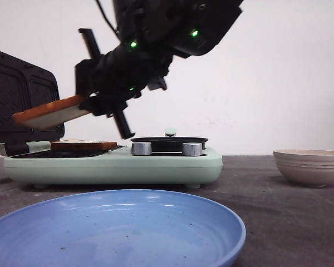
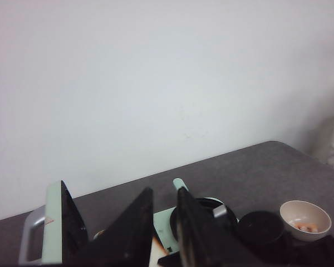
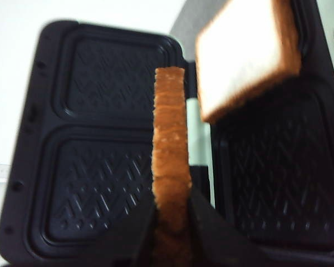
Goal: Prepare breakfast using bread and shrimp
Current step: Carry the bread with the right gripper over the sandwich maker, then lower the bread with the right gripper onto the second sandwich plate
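My right gripper point(image 1: 84, 103) is shut on one slice of bread point(image 1: 49, 114) and holds it tilted in the air over the left part of the sandwich maker point(image 1: 117, 164). In the right wrist view this slice point(image 3: 170, 139) stands edge-on between the fingers point(image 3: 139, 228). The other bread slice point(image 1: 83, 146) lies flat on the maker's lower plate, also seen as bread point(image 3: 245, 53). My left gripper point(image 2: 164, 222) hangs high above the table, open, gripping nothing. Small orange shrimp point(image 2: 306, 227) lie in the beige bowl point(image 2: 323, 214).
The maker's black ribbed lid point(image 1: 16, 100) stands open at the left. A small black pan point(image 1: 170, 142) sits on the maker's right half above two knobs. A beige ribbed bowl point(image 1: 312, 166) stands at the right. A blue plate point(image 1: 156, 222) lies at the front.
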Action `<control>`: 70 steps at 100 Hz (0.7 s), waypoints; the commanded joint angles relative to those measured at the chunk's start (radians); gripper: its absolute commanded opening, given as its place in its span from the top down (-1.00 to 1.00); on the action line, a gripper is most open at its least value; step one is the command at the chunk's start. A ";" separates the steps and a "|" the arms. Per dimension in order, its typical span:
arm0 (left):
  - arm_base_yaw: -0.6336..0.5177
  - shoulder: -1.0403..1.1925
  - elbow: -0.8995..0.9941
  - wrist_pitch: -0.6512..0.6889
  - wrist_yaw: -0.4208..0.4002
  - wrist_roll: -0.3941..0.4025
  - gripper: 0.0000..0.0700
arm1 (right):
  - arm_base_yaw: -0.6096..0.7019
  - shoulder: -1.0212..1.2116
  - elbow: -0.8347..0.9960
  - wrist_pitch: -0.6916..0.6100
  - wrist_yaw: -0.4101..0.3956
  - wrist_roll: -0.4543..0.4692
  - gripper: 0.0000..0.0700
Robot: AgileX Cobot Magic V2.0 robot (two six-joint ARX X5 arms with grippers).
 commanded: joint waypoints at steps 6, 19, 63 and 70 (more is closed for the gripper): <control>-0.011 0.004 0.017 0.010 0.002 -0.007 1.00 | 0.012 0.026 0.036 0.011 0.023 0.034 1.00; -0.013 0.004 0.017 0.010 0.002 -0.008 1.00 | 0.018 0.026 0.036 -0.001 0.077 0.044 1.00; -0.026 0.004 0.017 0.010 0.002 -0.008 1.00 | 0.019 0.040 0.038 -0.030 0.084 0.120 1.00; -0.026 0.004 0.017 0.010 0.002 -0.008 1.00 | 0.019 0.050 0.038 -0.033 0.084 0.150 1.00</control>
